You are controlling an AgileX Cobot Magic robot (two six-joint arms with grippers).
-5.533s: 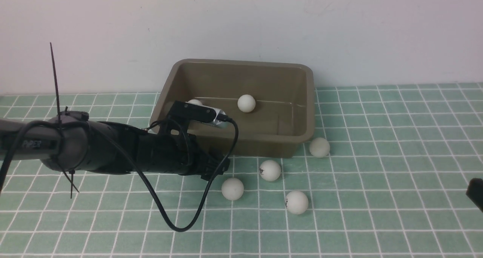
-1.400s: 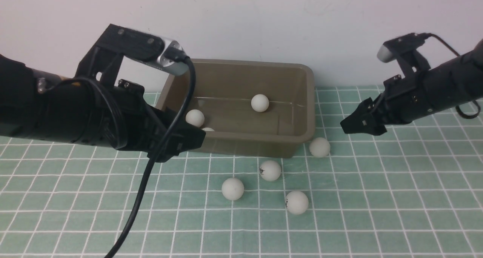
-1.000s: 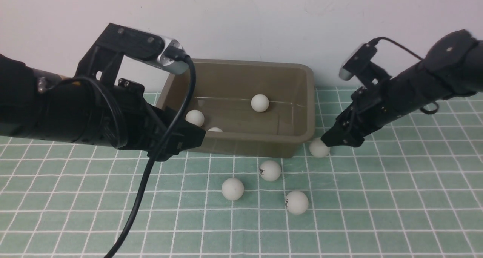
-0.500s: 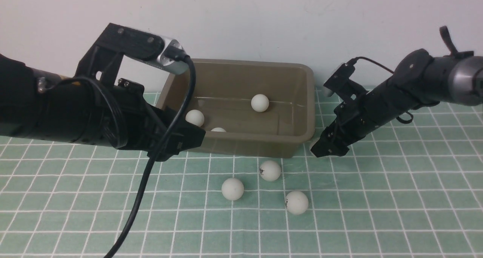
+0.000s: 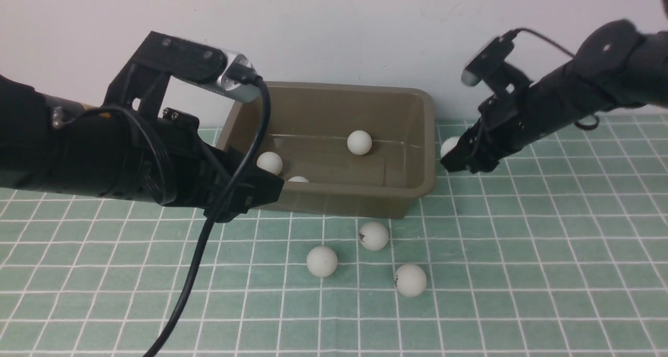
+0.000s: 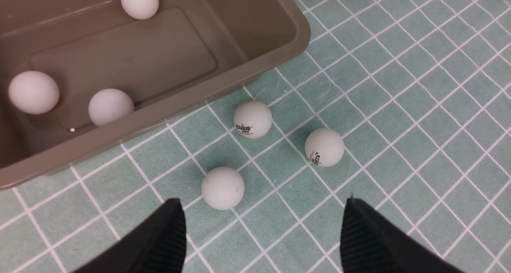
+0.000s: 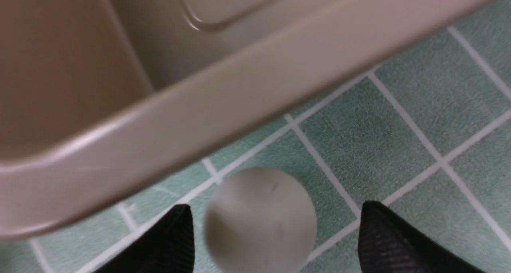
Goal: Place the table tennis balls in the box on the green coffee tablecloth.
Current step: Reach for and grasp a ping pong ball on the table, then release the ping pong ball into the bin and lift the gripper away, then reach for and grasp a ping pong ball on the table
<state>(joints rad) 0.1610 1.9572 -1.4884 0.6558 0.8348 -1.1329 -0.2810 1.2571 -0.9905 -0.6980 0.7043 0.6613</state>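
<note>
The olive-brown box (image 5: pixel 339 203) stands on the green coffee tablecloth (image 5: pixel 522 273) with three table tennis balls inside (image 5: pixel 359 142) (image 5: pixel 270 163) (image 5: pixel 298 179). Three more balls lie on the cloth in front of it (image 5: pixel 373 236) (image 5: pixel 321 261) (image 5: pixel 410 280). My right gripper (image 5: pixel 453 161) hangs beside the box's right wall, shut on another ball (image 5: pixel 448 146). In the right wrist view this ball (image 7: pixel 259 221) shows blurred between the fingertips (image 7: pixel 379 241), just outside the rim (image 7: pixel 239 93). My left gripper (image 6: pixel 262 200) is open and empty, above the cloth near the front ball (image 6: pixel 222 187).
A white wall (image 5: pixel 334 28) rises directly behind the box. The left arm's black cable (image 5: pixel 198 273) droops over the cloth at the front left. The left arm's body covers the box's left end in the front view.
My right gripper dropped onto the ball at the box's near right corner, closed on it and rose with it beside the right wall. The left arm has moved up and sideways.
</note>
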